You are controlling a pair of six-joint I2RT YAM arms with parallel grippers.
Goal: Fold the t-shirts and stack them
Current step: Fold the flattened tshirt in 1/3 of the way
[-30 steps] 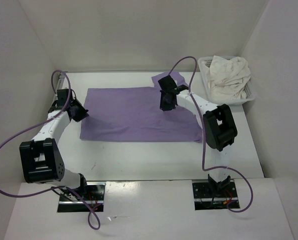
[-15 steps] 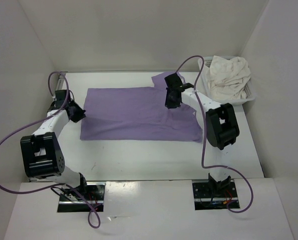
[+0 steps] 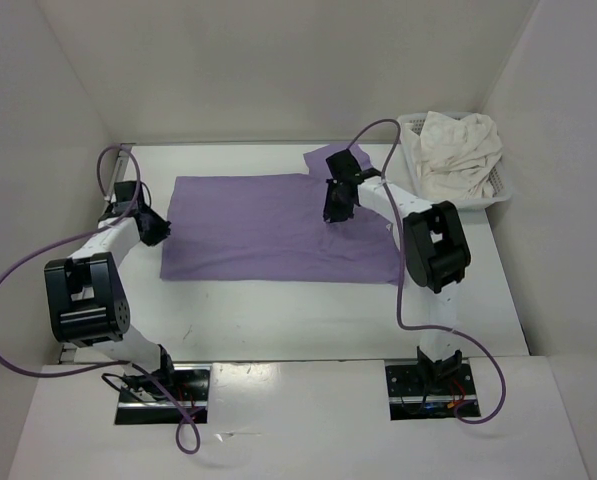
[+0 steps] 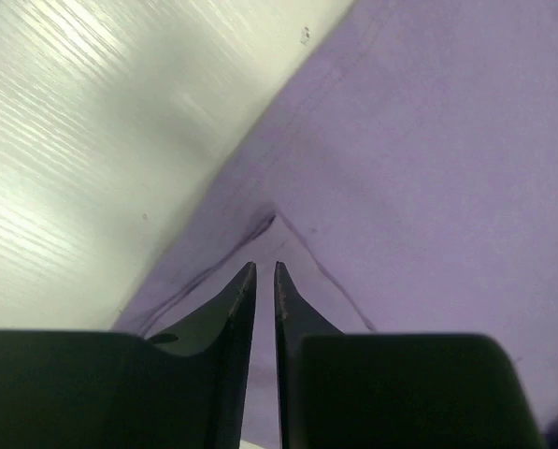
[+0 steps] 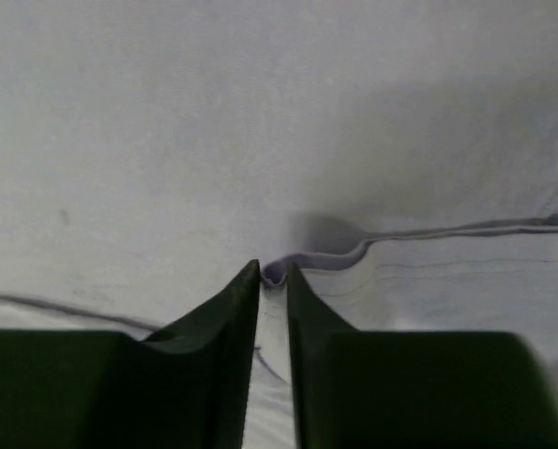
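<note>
The lavender t-shirt (image 3: 278, 230) lies spread flat across the middle of the table, one sleeve (image 3: 340, 156) poking out at the back. My left gripper (image 3: 159, 229) is low at the shirt's left edge. In the left wrist view its jaws (image 4: 265, 267) stand a thin slit apart, with lavender cloth (image 4: 428, 140) creased to a point at their tips. My right gripper (image 3: 335, 212) presses down near the shirt's back right corner. Its tips (image 5: 273, 269) stand slightly open around a small raised fold of the cloth (image 5: 302, 262). A cream white t-shirt (image 3: 460, 150) lies crumpled in the basket.
The white mesh basket (image 3: 499, 194) stands at the back right corner against the right wall. White walls enclose the table on three sides. Purple cables loop from both arms. Bare tabletop (image 3: 278, 315) runs between the shirt and the arm bases.
The right gripper swung slightly right, then back left over the shirt's back right part. The left arm's elbow drew in toward the gripper. The shirt lies as before.
</note>
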